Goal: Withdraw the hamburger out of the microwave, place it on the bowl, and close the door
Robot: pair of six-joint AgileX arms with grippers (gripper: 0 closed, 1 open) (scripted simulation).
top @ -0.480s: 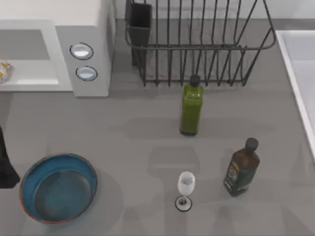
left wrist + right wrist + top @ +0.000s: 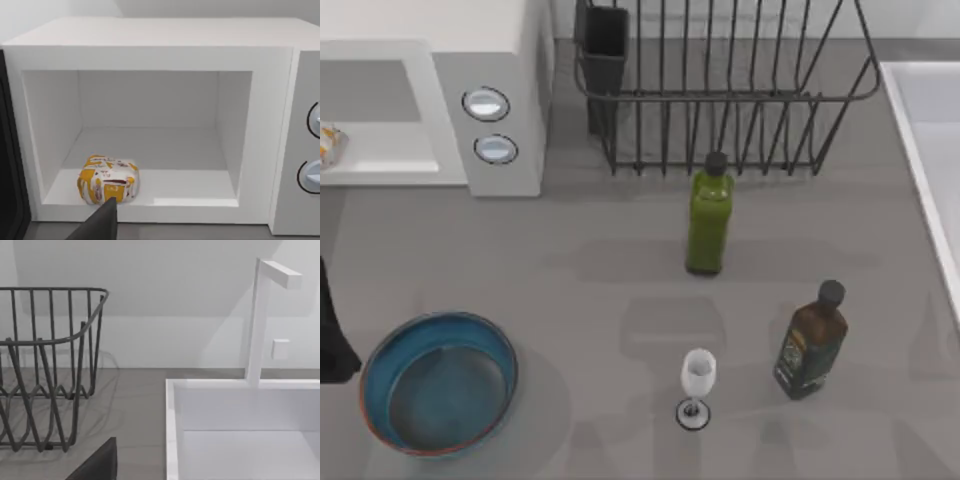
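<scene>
The white microwave (image 2: 505,60) stands at the table's back left with its cavity open. The hamburger (image 2: 108,180), a white and orange-yellow wrapped lump, lies on the cavity floor near the front; the top view catches it at the picture's left edge (image 2: 328,145). The door (image 2: 9,165) shows as a dark panel swung open beside the cavity. At the front left sits the blue bowl (image 2: 438,383) with nothing in it. My left gripper (image 2: 102,220) hovers just in front of the hamburger, apart from it. My right gripper (image 2: 100,460) is parked facing the sink.
A dark wire rack (image 2: 720,90) stands behind a green bottle (image 2: 708,215). A brown bottle (image 2: 810,340) and a small wine glass (image 2: 697,385) stand front centre. A white sink (image 2: 930,150) with a faucet (image 2: 260,315) lines the right side.
</scene>
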